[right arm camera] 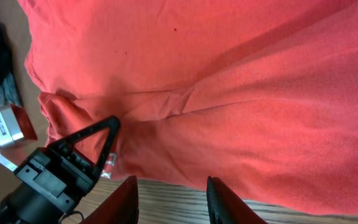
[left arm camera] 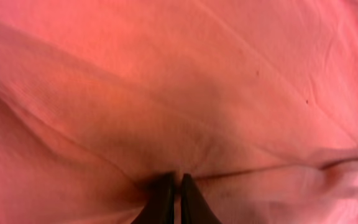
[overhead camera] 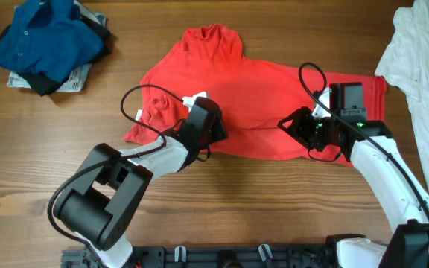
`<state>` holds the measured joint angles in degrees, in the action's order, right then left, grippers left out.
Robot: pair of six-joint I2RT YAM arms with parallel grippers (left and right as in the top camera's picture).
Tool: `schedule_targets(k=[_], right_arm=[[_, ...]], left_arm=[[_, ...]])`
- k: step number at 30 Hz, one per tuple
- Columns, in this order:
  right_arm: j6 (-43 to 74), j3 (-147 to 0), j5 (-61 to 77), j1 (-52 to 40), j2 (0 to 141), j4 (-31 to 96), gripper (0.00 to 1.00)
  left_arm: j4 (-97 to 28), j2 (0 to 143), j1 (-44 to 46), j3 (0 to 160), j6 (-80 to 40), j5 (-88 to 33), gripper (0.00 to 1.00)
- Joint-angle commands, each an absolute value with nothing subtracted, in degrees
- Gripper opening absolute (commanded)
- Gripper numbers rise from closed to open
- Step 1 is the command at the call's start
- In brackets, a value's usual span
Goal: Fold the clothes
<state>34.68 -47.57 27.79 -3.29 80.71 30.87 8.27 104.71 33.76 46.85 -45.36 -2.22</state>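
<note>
Red T-shirt (overhead camera: pixel 252 89) lies spread in the middle of the worktop (overhead camera: pixel 259 208). Our left pincer (left arm camera: pixel 177 182) is clamped together on a fold in from its near hem; the right pincer (right arm camera: pixel 169 190) stands apart just at that hem. We'd match the grip, then lift evenly. Blue shirt (overhead camera: pixel 43 37) and white garment (overhead camera: pixel 423 89) sit well aside, so nothing blocks us.

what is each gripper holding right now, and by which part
The left gripper pinches a small fold of the red T-shirt, a little in from its near edge. The right gripper is open at that edge, holding nothing.
</note>
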Motion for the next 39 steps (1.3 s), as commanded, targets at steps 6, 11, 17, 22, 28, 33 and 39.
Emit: schedule_targets(k=[6, 11, 17, 22, 28, 33, 39], right_arm=[[34.48, -48.1, 23.33, -3.42, 81.17, 34.2, 0.36], [33.5, -48.1, 23.09, -3.42, 81.17, 34.39, 0.37], [30.15, -46.46, 19.73, -3.42, 81.34, 41.82, 0.18], [36.77, -44.77, 11.88, -3.31, 86.39, 38.74, 0.15], [40.05, -44.77, 8.54, 1.37, 93.38, 37.15, 0.09], [37.5, -44.77, 8.54, 7.22, 93.38, 38.74, 0.1], [37.32, -44.77, 5.28, 10.2, 93.38, 39.68, 0.15]], left_arm=[[12.05, 105.71, 32.64, 47.27, -42.24, 11.22, 0.1], [6.92, 99.79, 30.2, 48.47, -42.22, 2.76, 0.08], [-9.37, 93.1, 30.24, 48.56, -42.26, -4.95, 0.06], [-14.87, 93.12, 26.35, 48.56, -42.5, -3.4, 0.07], [-15.46, 96.73, 14.96, 48.56, -42.39, -6.63, 0.04], [-15.29, 100.4, 14.57, 48.56, -42.44, -6.57, 0.04], [-14.9, 104.86, 11.68, 48.56, -45.15, -3.16, 0.04]])
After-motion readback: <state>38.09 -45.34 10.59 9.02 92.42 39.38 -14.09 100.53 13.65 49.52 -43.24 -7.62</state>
